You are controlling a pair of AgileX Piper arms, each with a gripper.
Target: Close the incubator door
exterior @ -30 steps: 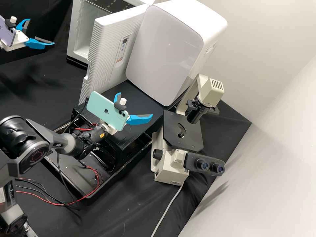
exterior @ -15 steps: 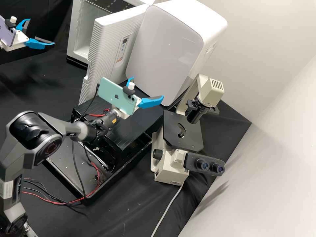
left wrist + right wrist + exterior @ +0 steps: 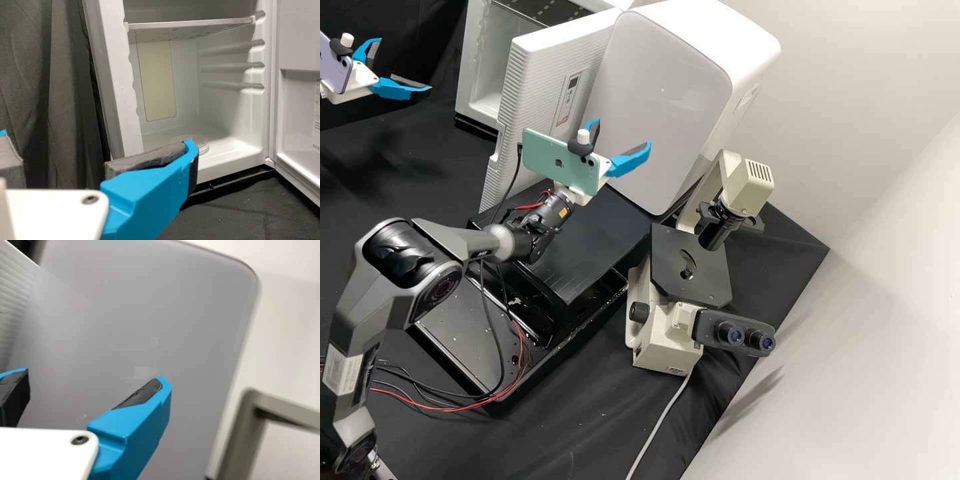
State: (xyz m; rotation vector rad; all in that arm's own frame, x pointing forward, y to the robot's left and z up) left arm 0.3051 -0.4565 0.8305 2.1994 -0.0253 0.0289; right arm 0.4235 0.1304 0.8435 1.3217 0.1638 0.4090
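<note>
"Two grippers, and one door to shut. Where is the door?"

"The incubator door (image 3: 550,70) hangs wide open in the high view, with its ridged outside turned to the big white box (image 3: 660,100). The right gripper (image 3: 621,133) is up in front of that box. Its blue fingers are spread wide, with nothing in them."

"Does it need to grab?"

"I don't think so. I'd put the side of a finger on the ridged outside, near the edge far from the hinge, where a soft push does more. Then go round in a curve with the door, and press till it sits flat on the incubator (image 3: 468,77)."

"And the left gripper (image 3: 405,64)?"

"It is wide open and holds nothing too. It is on the open side, so the door might bump it. I'd keep it back."

"What else should we watch?"

"The box sits close by the door, so the right arm may have little room. A black stand (image 3: 593,223) is under that arm, with loose wires (image 3: 440,407) near it. The microscope (image 3: 667,340) is off to the side. Inside the incubator is a clear round dish (image 3: 202,144), so no slamming!"
</note>
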